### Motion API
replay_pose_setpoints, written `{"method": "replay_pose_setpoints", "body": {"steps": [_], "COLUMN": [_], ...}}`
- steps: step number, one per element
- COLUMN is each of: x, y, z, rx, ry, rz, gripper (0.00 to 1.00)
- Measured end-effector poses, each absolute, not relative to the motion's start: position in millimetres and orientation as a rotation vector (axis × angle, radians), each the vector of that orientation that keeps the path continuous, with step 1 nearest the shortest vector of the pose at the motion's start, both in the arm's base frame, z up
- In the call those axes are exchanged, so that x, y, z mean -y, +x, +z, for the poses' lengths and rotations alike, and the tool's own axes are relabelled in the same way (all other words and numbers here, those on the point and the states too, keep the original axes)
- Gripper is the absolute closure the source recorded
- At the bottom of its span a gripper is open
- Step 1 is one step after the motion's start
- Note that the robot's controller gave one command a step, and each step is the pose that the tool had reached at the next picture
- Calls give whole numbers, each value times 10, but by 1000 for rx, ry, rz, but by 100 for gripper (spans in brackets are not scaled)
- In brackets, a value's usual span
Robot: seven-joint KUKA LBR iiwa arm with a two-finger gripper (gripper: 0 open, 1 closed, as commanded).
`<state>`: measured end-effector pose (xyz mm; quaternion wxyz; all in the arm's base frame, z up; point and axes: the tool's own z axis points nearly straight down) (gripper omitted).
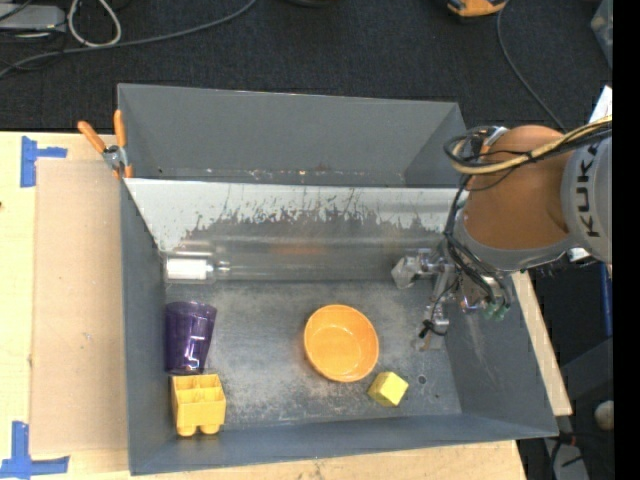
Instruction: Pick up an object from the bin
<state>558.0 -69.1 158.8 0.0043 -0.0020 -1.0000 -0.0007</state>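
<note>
I am hanging over the right side of the grey metal bin [300,148], my orange-covered wrist [515,203] reaching in from the right, with my jaws pointing down at bare bin floor. I cannot tell whether the jaws are standing wide or narrow, and nothing is showing between them. The bin is holding five loose things, one of each kind. Nearest to me, the round orange plastic bowl [342,342] is sitting in the middle of the floor with its opening facing up. Just beside its near right edge, the small yellow cube [389,388] is lying turned cornerwise to the walls. Along the foot of the back wall, the clear plastic tube with a white cap [300,263] is lying on its side, its long axis running left to right and its cap pointing left. In the left part, well apart from me, the purple plastic cup [189,336] is sitting just behind the yellow plastic building block [197,401], the two looking close enough to be touching.
</note>
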Motion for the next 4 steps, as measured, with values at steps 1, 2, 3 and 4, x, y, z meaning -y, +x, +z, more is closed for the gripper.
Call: {"method": "replay_pose_setpoints", "body": {"steps": [1, 2, 3, 4], "x": [689, 492, 149, -5], "y": [5598, 5253, 4872, 4786], "z": [1629, 1134, 1233, 1088], "rx": [3140, 3129, 3114, 2919], "ry": [-3, 316, 422, 1146], "rz": [-1, -1, -3, -7], "gripper": [0, 0, 0, 0]}}
